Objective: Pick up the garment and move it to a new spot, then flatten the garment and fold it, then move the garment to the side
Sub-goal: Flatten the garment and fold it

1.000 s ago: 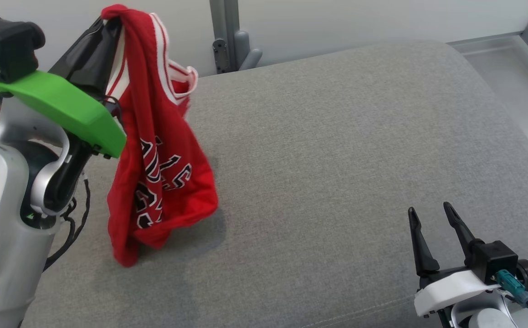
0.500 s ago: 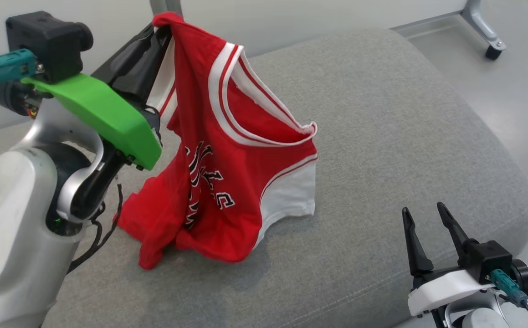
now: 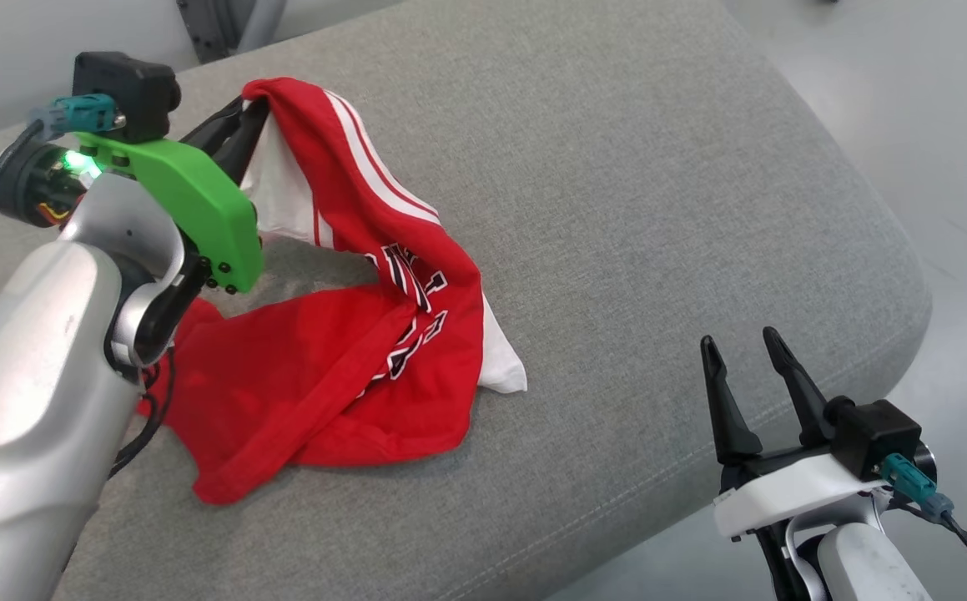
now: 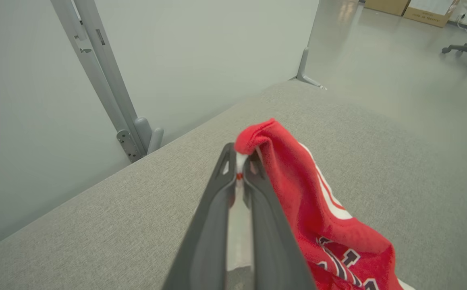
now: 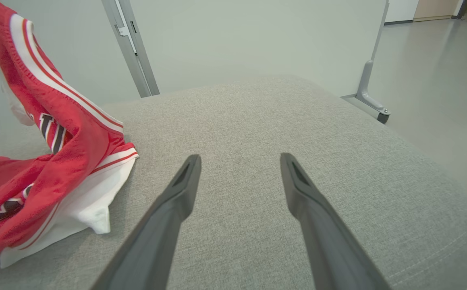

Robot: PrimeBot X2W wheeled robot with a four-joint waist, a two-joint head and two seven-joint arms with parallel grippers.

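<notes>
Across the grey cushion's (image 3: 658,209) left half, the red garment (image 3: 341,376) lies heaped, one corner raised by the left gripper (image 3: 254,108), clenched on the cloth. The right gripper (image 3: 740,338) hovers at the cushion's rounded right edge, jaws spread. Pale floor (image 3: 934,125) lies beyond that edge, and a partition post (image 4: 104,80) stands behind the cushion.
</notes>
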